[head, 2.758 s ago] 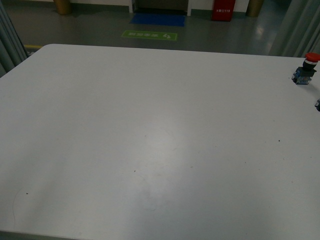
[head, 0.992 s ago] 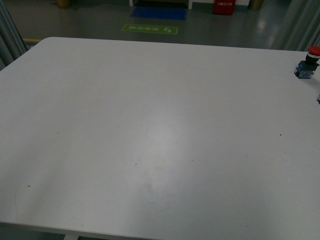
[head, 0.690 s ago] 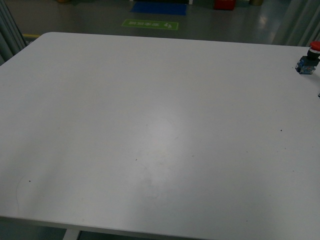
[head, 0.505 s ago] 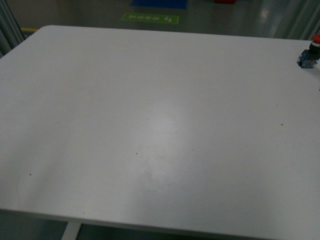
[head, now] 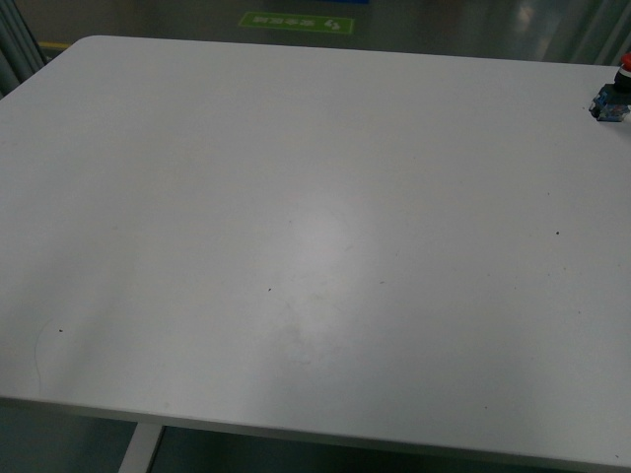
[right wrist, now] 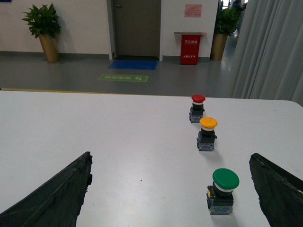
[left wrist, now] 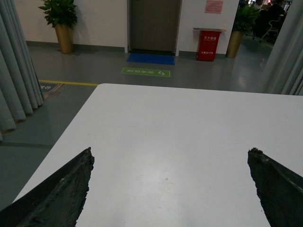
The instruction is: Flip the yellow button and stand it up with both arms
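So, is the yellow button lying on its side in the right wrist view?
No, the yellow button stands upright, cap on top, between the red button and green button.

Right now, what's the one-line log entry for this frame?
yellow button: upright, cap up, untouched | left gripper: open, empty | right gripper: open, empty | red button, green button: upright

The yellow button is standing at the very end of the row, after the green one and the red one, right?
Not quite. In the right wrist view the yellow button stands in the middle of the row, between the red button and the green button.
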